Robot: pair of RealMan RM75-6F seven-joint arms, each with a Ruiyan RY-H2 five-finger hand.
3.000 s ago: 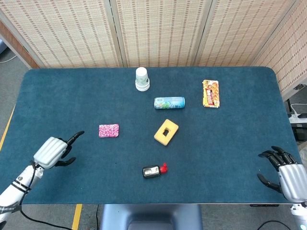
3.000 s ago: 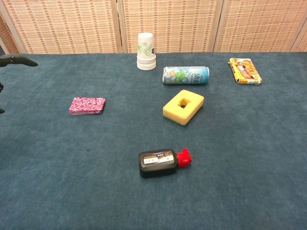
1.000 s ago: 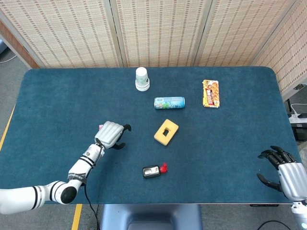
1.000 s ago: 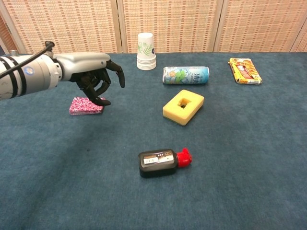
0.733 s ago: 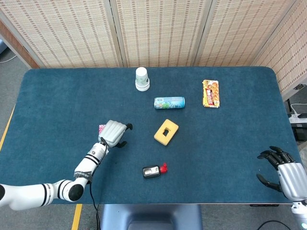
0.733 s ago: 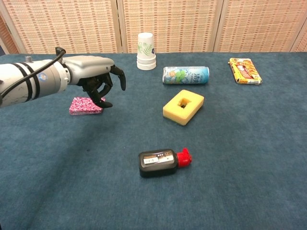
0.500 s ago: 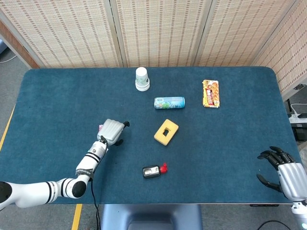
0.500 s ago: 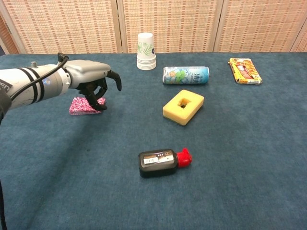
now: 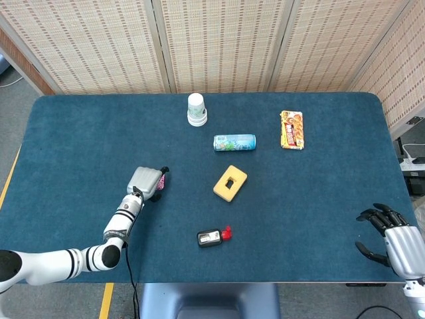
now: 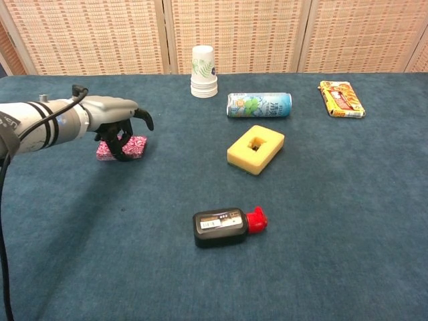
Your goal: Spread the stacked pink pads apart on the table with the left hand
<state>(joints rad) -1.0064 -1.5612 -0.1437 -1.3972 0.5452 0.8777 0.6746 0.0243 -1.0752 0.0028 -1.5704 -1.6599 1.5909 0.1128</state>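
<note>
1. Left hand (image 10: 119,119) is over the stacked pink pads (image 10: 137,145) at the table's (image 9: 80,139) left-centre; its dark fingers (image 10: 120,148) curl down around the stack's near side.
2. Whether the stack is truly gripped: cannot tell.
3. Right hand (image 9: 392,239) is at the near right edge, fingers apart, holding nothing.
</note>
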